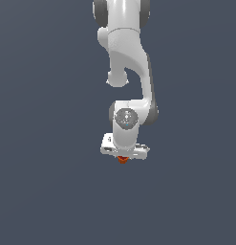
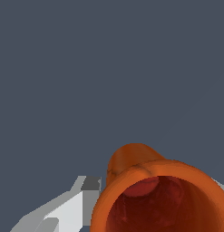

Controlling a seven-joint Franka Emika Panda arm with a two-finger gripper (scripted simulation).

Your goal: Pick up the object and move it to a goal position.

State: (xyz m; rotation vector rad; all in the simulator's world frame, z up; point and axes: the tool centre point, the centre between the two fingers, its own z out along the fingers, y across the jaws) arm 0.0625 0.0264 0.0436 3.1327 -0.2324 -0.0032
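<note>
The object [image 2: 154,195] is a small orange-red tapered cup with a thick rim. It fills the near part of the wrist view, its open mouth turned toward the camera. My gripper [image 2: 154,185] is shut on it, with a white finger [image 2: 63,213] pressed to one side and a sliver of the other finger at the frame's edge. In the exterior view only a small orange tip of the object [image 1: 122,160] peeks out below the white hand, where my gripper [image 1: 122,158] points downward. The fingers themselves are mostly hidden there by the hand.
A plain dark grey-blue surface [image 1: 48,191] fills both views around the arm. The white arm [image 1: 129,62] comes down from the top centre of the exterior view. No other objects show.
</note>
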